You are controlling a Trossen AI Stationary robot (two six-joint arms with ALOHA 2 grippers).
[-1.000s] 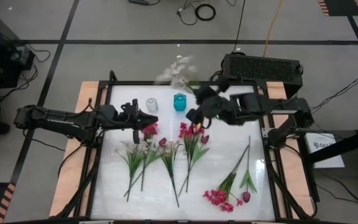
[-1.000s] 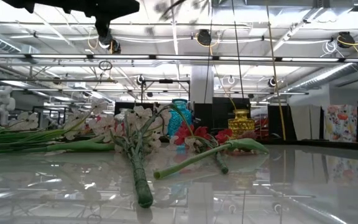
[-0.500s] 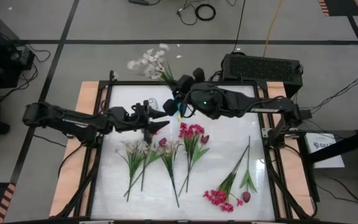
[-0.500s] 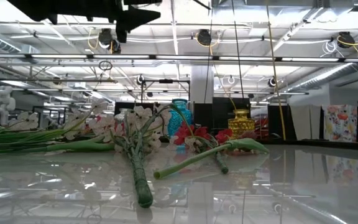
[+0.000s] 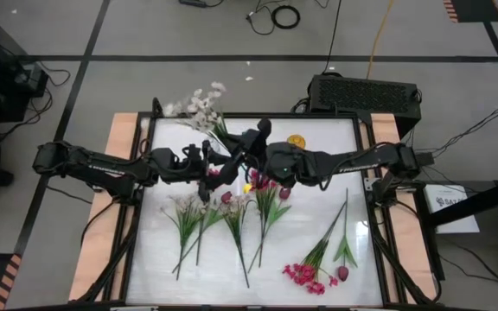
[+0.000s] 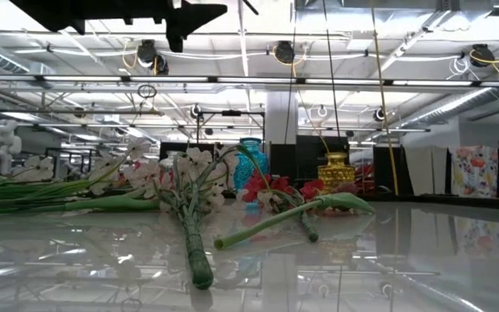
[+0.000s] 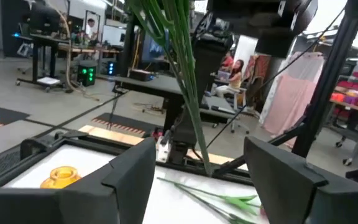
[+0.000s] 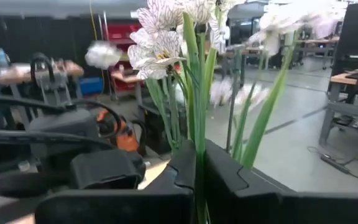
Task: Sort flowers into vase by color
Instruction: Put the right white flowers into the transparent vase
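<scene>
Right arm stretched leftward across the table's middle, right gripper [image 5: 247, 149] pinching the green stem of a white sprig [image 8: 166, 37], fingers [image 8: 229, 180] pressed together on it, blossoms tilted up and away beyond the gripper over the table's far left edge. Left arm reaching rightward from the opposite side, left gripper [image 5: 207, 162] just beside the right one, fingers [image 7: 129, 171] spread apart with the same stem [image 7: 182, 81] rising between them, untouched. Below both grippers, remaining flowers [image 5: 232, 212] flat on the white table [image 5: 318, 207]. Yellow vase [image 5: 296, 141] just behind the right gripper's forearm.
</scene>
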